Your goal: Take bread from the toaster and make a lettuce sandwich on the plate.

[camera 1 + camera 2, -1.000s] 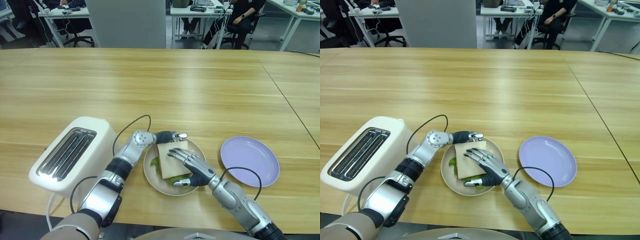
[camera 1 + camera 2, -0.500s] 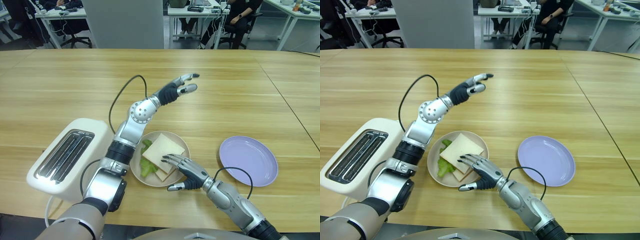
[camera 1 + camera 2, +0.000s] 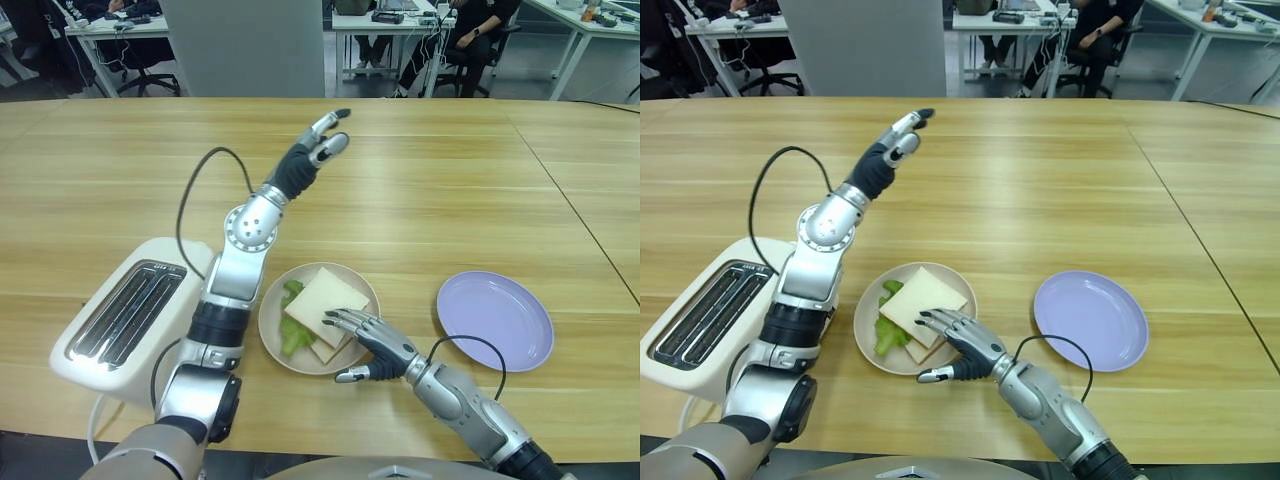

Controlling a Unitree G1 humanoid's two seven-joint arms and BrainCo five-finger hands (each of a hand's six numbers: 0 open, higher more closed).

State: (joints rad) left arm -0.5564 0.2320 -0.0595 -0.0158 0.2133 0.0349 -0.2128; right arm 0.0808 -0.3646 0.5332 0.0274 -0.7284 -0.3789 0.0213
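worktop [image 3: 450,190]: long light-wood one, everything that matters sits along the near edge

toaster [image 3: 128,312]: cream coloured, near the near-left corner, 2 slots facing up, turned a bit on the diagonal

beige plate [image 3: 360,287]: near edge, about the middle, just to the right of the toaster but not touching it

sandwich: it's on the beige plate. Top bread slice [image 3: 325,300] lies flat and rotated so 1 corner points at the far edge, and the edge of another slice peeks out under it on the near side

lettuce [image 3: 292,325]: green leaves poking out from under the bread on the left side of the plate, toward the toaster

purple plate [image 3: 495,322]: right of the beige plate, near the near edge, with a clear gap between the 2 plates

left hand [image 3: 318,140]: way up off the plate, held in the air over the middle of the worktop toward the far edge. Fingers stretched out straight, holding nothing

right hand [image 3: 372,340]: palm down at the near-right side of the beige plate, fingers spread loose with the tips over the near-right corner of the top slice. Can't really tell if they press on it; it's not gripping anything

cables: a black loop hangs off each forearm, 1 arcing above the toaster, 1 arcing over the near-left edge of the purple plate
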